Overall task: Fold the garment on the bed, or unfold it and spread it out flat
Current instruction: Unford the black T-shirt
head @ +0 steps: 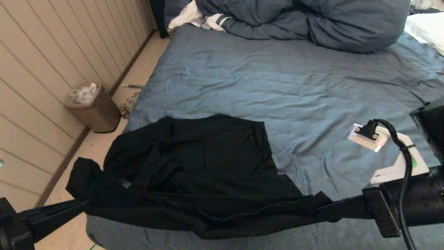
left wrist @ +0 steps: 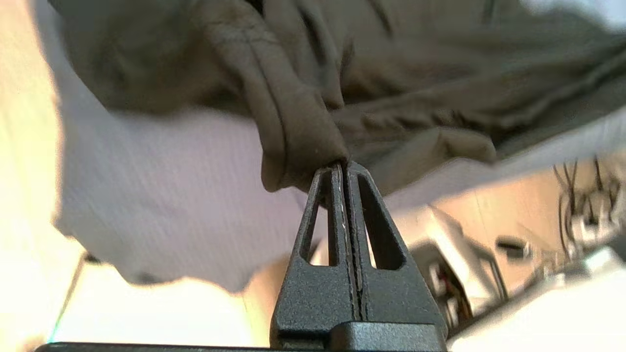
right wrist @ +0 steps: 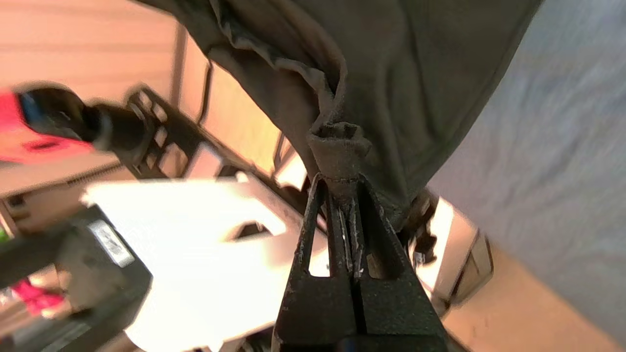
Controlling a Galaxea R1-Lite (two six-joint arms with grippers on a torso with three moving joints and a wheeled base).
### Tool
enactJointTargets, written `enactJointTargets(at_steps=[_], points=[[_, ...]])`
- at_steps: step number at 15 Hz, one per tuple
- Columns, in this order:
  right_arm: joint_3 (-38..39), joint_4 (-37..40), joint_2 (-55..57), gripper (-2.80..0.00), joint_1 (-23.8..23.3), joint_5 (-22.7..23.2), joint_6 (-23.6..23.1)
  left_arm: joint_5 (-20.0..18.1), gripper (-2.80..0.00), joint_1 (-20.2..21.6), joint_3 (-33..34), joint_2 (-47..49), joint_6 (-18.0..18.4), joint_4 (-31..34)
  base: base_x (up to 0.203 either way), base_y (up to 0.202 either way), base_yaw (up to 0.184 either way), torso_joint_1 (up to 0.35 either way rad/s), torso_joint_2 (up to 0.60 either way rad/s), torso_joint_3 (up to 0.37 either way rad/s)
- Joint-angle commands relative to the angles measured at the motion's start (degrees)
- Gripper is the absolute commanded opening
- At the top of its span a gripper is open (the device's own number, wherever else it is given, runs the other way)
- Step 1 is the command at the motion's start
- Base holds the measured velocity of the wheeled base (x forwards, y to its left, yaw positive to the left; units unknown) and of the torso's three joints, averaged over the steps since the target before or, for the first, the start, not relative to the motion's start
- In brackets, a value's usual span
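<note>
The black T-shirt point(head: 194, 166) lies rumpled on the near left part of the bed point(head: 295, 80), plain side up; no print shows. Its near edge is stretched between both grippers above the bed's front edge. My left gripper point(head: 85, 205) is shut on the shirt's left end, which overhangs the bed's left side. In the left wrist view the left gripper point(left wrist: 344, 166) pinches a hemmed fold of the shirt point(left wrist: 293, 122). My right gripper point(head: 322, 208) is shut on the shirt's right end. In the right wrist view the right gripper point(right wrist: 342, 188) clamps a bunched corner of the shirt point(right wrist: 391, 88).
A bulky blue duvet point(head: 305, 21) is heaped at the bed's far end, with white striped clothing point(head: 197, 17) beside it and a white pillow point(head: 426, 27) at far right. A brown waste bin point(head: 93, 109) stands on the floor by the panelled wall, left of the bed.
</note>
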Motion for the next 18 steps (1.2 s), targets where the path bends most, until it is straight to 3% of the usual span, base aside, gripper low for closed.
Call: enactJointTargets(at_steps=[1, 6, 7, 8, 9, 12, 16, 17, 18], points=[[4.0, -0.1, 0.8, -2.80, 2.3, -1.5, 0.0, -0.1, -2.80, -0.7, 4.0, -0.9, -0.2, -0.1, 0.000, 0.000, 0.000, 0.000, 0.00, 0.000], [8.3, -0.5, 3.5, -2.80, 5.1, -3.8, -0.8, -2.6, -2.80, -0.9, 9.0, -1.0, -0.4, -0.1, 0.000, 0.000, 0.000, 0.000, 0.00, 0.000], [9.0, -0.5, 3.6, -2.80, 5.3, -3.9, -1.2, -2.6, -1.79, -0.9, 9.5, -1.5, -0.4, 0.0, 0.000, 0.000, 0.000, 0.000, 0.00, 0.000], [9.5, -0.5, 3.6, -0.72, 5.4, -4.2, -1.7, -2.6, 0.00, -0.9, 9.7, -1.8, -0.2, -0.1, 0.000, 0.000, 0.000, 0.000, 0.00, 0.000], [9.6, -0.5, 3.5, 0.00, 5.4, -4.2, -2.4, -2.6, 0.00, -0.9, 9.6, -2.5, -0.1, -0.2, 0.000, 0.000, 0.000, 0.000, 0.00, 0.000], [7.9, -0.2, 2.9, 0.00, 4.8, -4.2, -6.1, -2.6, 0.00, -0.9, 7.5, -3.8, 0.0, -0.1, 0.000, 0.000, 0.000, 0.000, 0.00, 0.000], [2.7, -0.4, 3.2, 0.00, 3.5, -4.9, -5.9, -2.1, 0.00, -0.9, 2.4, -1.3, 0.0, -0.3, 0.000, 0.000, 0.000, 0.000, 0.00, 0.000], [-0.4, -0.4, 3.8, -2.80, 2.2, -5.2, -5.8, -2.0, 0.00, -0.6, 0.1, 1.2, -0.2, -0.5, 0.000, 0.000, 0.000, 0.000, 0.00, 0.000], [-3.8, -0.5, 5.1, -2.80, 0.3, -5.3, -5.8, -1.9, -2.80, 0.0, -2.2, 3.9, -0.3, -1.3, 0.000, 0.000, 0.000, 0.000, 0.00, 0.000]])
